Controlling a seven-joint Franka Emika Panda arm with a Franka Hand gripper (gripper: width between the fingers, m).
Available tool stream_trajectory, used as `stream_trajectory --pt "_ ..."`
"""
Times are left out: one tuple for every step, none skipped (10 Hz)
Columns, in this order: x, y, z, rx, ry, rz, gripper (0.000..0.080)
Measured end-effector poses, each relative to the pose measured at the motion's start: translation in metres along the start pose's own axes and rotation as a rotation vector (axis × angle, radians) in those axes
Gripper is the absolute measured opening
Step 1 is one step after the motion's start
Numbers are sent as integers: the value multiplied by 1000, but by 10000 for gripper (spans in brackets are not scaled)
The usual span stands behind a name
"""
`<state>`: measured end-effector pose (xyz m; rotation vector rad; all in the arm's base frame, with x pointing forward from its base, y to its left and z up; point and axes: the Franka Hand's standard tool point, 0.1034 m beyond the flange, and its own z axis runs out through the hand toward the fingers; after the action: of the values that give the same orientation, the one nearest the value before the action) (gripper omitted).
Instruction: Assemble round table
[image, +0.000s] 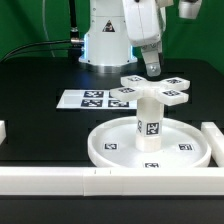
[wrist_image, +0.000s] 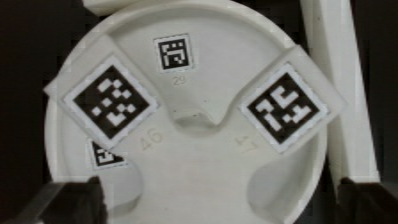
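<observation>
The large rimmed disc (image: 112, 152) lies near the front of the black table. The short cylinder post (image: 148, 126) stands upright in its central hub. The flat cross-shaped piece (image: 168, 93) sits level on top of the post. My gripper (image: 150, 70) hovers above and behind the cross. In the wrist view the cross-shaped piece (wrist_image: 196, 110) fills the frame with its tags facing up. My gripper (wrist_image: 214, 208) has its dark fingers (wrist_image: 68, 202) wide open, holding nothing.
The marker board (image: 88, 99) lies flat behind the disc toward the exterior view's left. Long white bars (image: 60, 181) edge the table's front and the exterior view's right side (image: 214, 140). The robot's base (image: 105, 45) stands at the back.
</observation>
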<state>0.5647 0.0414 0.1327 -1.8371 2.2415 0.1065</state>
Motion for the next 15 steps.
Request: stream_trajectory --pt "0 0 1 -1 0 -37 648" --pt "0 0 1 -2 1 -125 648" --pt "0 1 1 -7 1 -230 648" --pt "-1 1 1 -45 -5 -357 648" --pt "-4 -3 0 -70 -2 -499 648" --pt "-9 -6 -1 -87 0 -613 648" --pt "-11 -5 -1 -89 -4 -678 648" --pt "-10 -5 -1 -89 -8 -770 648" --pt "-10 -5 -1 -89 -11 -846 648" --pt "-9 -5 -1 -89 -15 -931 648" --pt "-9 -5 -1 -89 -18 -1000 648" --pt "-8 -7 -2 -102 -2 -1144 648" --pt "-8 -10 -4 -111 9 -1315 648" --pt "-11 -11 -5 -119 15 -1449 648" --pt "-14 -11 -5 -134 10 -1568 648"
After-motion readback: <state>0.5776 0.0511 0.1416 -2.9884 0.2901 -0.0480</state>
